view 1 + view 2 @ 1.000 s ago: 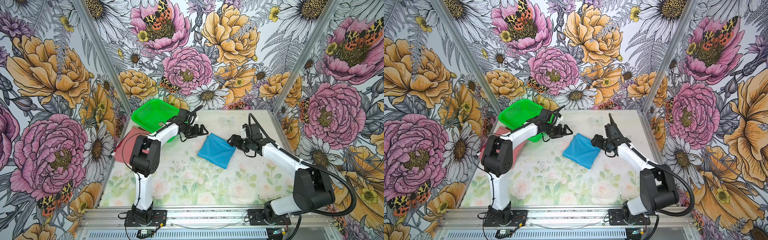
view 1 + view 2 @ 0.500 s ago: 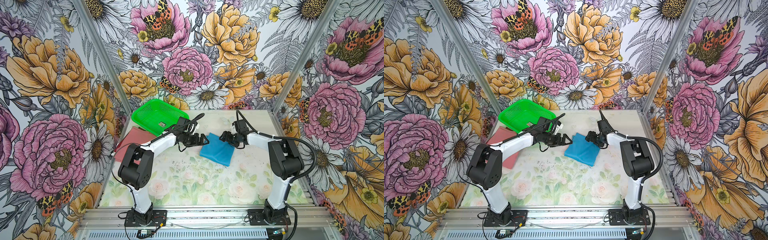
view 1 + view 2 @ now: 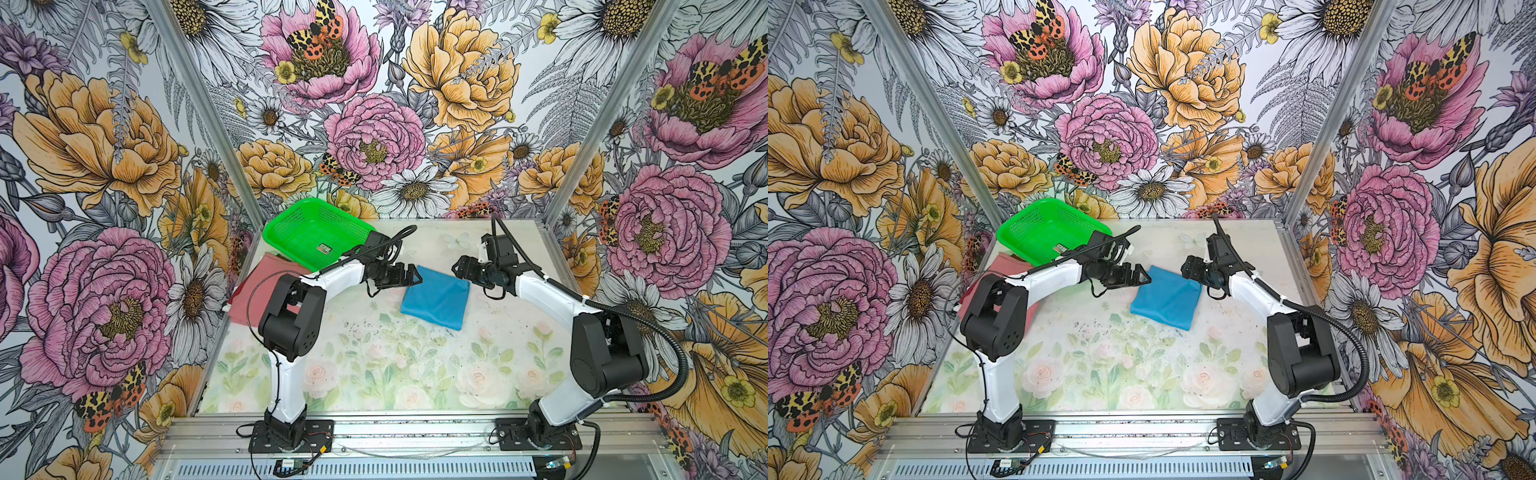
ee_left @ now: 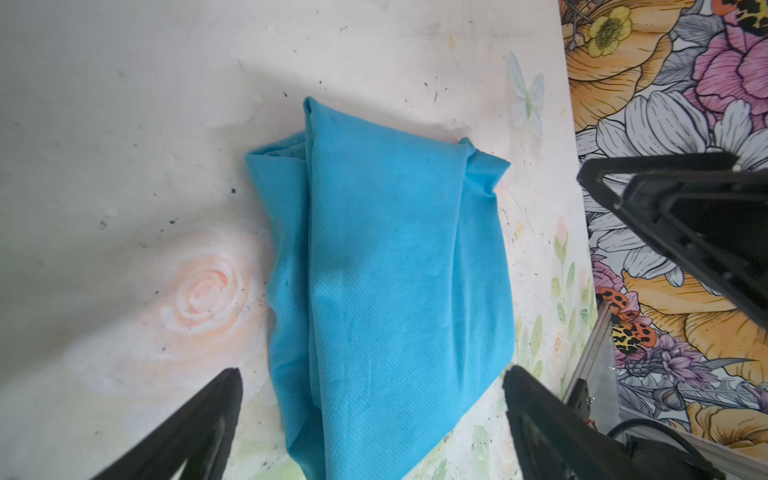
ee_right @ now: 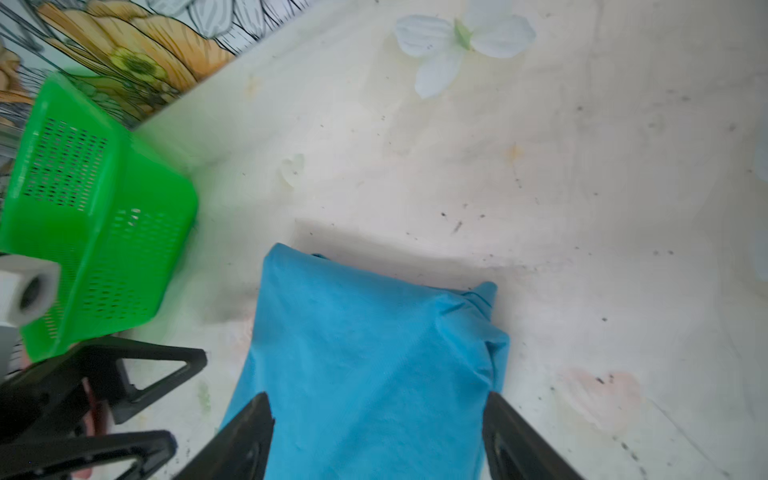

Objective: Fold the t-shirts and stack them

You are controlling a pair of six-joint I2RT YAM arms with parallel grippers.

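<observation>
Status: blue t-shirt (image 3: 436, 297) folded, flat mid-table. Red-pink t-shirt (image 3: 257, 291) looks folded, at the table's left edge near the green basket (image 3: 291, 212). Left gripper (image 3: 413, 276) and right gripper (image 3: 459, 268) flank the blue one, fingers spread, holding nothing. Stacking apparently remains.

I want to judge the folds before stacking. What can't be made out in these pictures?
- Red-pink t-shirt: both top views, partly hidden by the left arm and green basket.
- Blue t-shirt: wrist views, near end cut off by the frame edge.
- Basket sticker: too small to read.
</observation>
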